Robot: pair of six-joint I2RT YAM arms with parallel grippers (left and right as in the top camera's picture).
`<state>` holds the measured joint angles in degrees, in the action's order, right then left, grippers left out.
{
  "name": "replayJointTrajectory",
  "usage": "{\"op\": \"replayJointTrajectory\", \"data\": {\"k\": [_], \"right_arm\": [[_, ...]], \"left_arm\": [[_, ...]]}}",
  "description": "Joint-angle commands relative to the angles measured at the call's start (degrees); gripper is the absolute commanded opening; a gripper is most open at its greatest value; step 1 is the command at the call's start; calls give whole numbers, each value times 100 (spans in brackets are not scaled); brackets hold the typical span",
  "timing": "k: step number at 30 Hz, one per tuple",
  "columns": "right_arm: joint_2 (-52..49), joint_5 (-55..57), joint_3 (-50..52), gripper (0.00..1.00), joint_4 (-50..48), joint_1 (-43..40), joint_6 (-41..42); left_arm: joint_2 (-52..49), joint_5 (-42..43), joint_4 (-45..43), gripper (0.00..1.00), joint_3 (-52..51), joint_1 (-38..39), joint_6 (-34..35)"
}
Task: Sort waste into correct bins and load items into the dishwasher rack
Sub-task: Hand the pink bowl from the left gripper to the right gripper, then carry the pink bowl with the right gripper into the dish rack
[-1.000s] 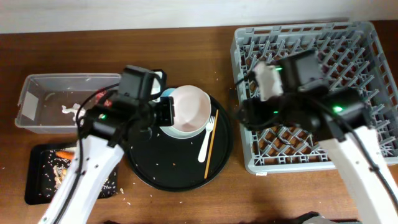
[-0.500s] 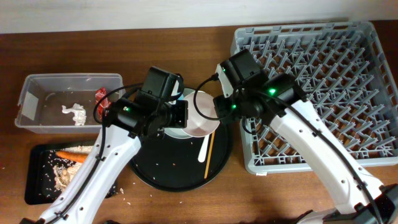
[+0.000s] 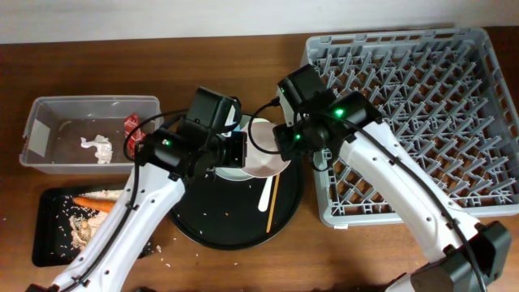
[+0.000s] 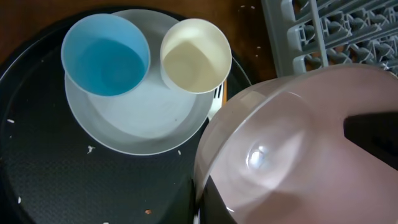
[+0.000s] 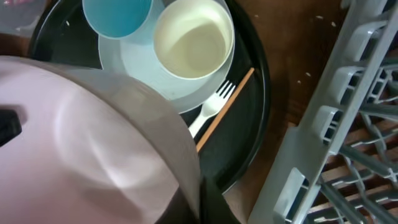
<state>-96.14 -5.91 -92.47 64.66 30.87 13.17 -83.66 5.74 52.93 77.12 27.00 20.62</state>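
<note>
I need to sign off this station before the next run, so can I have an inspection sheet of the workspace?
Surface: wooden table, no spills seen.
Job's things: bowl held above the round tray; blue cup and cream cup on the plate; fork and single chopstick beside it; rack, nothing seen in it; tissue and red wrapper in the clear tub; carrot and scraps in the black tray.
Clutter: crumbs on the table.
Grippers: left gripper and right gripper both shut on the bowl.
Cables: black loops over both arms.
Surroundings: pale wall.
</note>
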Motion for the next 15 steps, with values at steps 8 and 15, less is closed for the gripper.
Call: {"op": "replayJointTrajectory", "data": {"k": [8, 15], "right_arm": [[-44, -2, 31, 4, 197, 35, -63], [-44, 175, -13, 4, 2, -22, -70]], "left_arm": [[103, 90, 76, 59, 210, -96, -52], [1169, -240, 66, 74, 544, -977, -55]]}}
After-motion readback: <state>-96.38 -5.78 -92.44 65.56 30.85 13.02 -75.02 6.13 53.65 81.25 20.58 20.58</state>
